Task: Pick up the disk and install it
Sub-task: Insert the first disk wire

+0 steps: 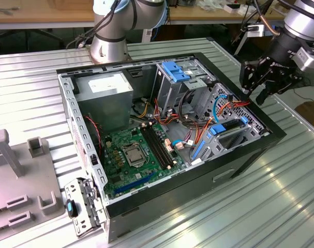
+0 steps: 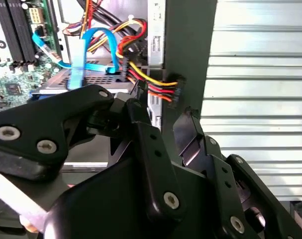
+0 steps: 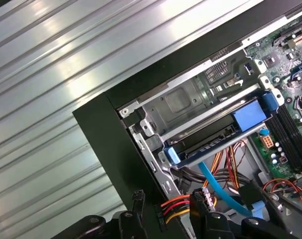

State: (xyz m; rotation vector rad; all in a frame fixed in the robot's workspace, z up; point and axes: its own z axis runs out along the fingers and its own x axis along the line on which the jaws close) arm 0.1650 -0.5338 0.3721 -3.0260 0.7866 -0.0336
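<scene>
The disk is a dark drive in a bright blue carrier. It lies slotted in the metal drive cage at the case's corner on the exterior view's right. The first wrist view gives its long edge and blue end tab. My black gripper hangs over the case's wall just beyond that cage, apart from the disk. In both wrist views its fingers stand spread with nothing between them, gripper and gripper. A loose plug on red, yellow and orange wires hangs near the fingertips.
The open computer case lies on a ribbed metal table. A paler blue bracket sits at the case's far end. A silver plate with a blue tab and grey fixtures lie at the exterior view's left. Blue cable crosses near the cage.
</scene>
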